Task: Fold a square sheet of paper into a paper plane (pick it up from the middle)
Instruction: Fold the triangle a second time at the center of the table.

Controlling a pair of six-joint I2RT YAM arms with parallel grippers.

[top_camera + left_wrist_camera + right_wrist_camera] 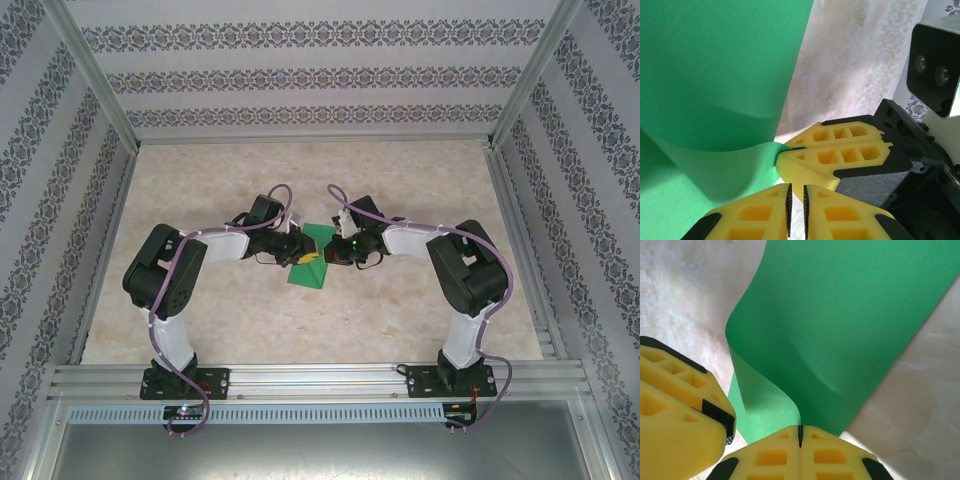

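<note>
The square sheet of paper lay near the middle of the table, one part curled up off it. The left gripper stood at the sheet's left, the right gripper at its right, touching its edge, the two just beside each other

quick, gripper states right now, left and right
left gripper: part open, nothing clearly held
right gripper: closed on the square sheet of paper

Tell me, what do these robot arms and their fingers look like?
The left arm and right arm have black joint housings joined by white links, a lilac cable trailing along each. Their fingers are chunky yellow blocks with hollow square pockets and black ribbed lining.
</note>
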